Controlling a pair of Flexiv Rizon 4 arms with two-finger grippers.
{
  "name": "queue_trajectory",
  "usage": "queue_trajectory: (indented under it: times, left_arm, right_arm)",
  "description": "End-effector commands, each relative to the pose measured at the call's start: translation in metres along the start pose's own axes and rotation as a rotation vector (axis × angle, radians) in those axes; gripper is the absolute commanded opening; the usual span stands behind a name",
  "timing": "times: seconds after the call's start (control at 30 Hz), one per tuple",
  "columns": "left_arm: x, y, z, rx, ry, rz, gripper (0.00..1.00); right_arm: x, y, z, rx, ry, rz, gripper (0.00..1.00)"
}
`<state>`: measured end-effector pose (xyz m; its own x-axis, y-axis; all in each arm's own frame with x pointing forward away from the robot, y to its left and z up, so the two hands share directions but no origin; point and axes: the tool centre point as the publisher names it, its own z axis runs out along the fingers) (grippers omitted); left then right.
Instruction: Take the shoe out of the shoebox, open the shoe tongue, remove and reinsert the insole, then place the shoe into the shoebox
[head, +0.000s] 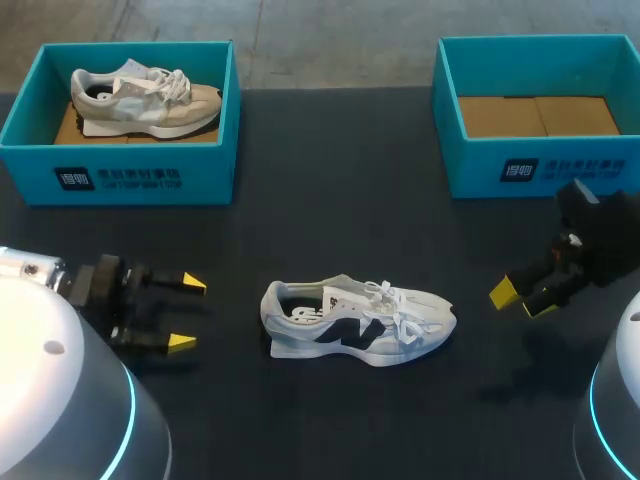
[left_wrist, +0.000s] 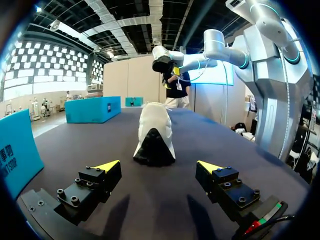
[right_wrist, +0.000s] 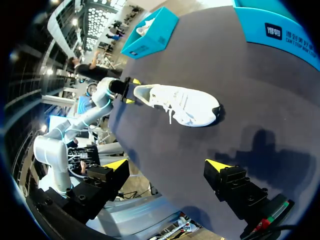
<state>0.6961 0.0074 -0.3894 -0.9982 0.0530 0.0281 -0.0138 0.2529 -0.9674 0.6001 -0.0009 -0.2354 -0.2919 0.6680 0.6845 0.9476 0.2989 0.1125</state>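
the white-and-grey shoe, with a dark side logo and white laces, stands on its sole on the dark table, between the left gripper and the right gripper. both gape wide, holding nothing. behind it, the left shoebox holds a beige shoe, and the right shoebox shows its cardboard floor.

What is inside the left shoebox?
A beige shoe sits in the left shoebox on its brown cardboard floor, toe pointing right. The box's near wall hides the front strip of the floor.
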Motion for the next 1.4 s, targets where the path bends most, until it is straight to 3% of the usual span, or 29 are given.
queue_trajectory:
  times: [0.03, 0.47, 1.4]
  left_arm:
    - [-0.007, 0.003, 0.012, -0.001, 0.002, -0.004, 1.0]
    - [-0.023, 0.003, 0.035, 0.001, 0.02, -0.022, 1.0]
    - [-0.017, -0.003, 0.072, 0.012, 0.0, -0.008, 1.0]
  right_arm:
    - [0.0, -0.001, 0.0, 0.0, -0.002, 0.001, 1.0]
    - [0.0, -0.001, 0.0, 0.0, -0.002, 0.001, 1.0]
    - [0.0, -0.001, 0.0, 0.0, -0.002, 0.001, 1.0]
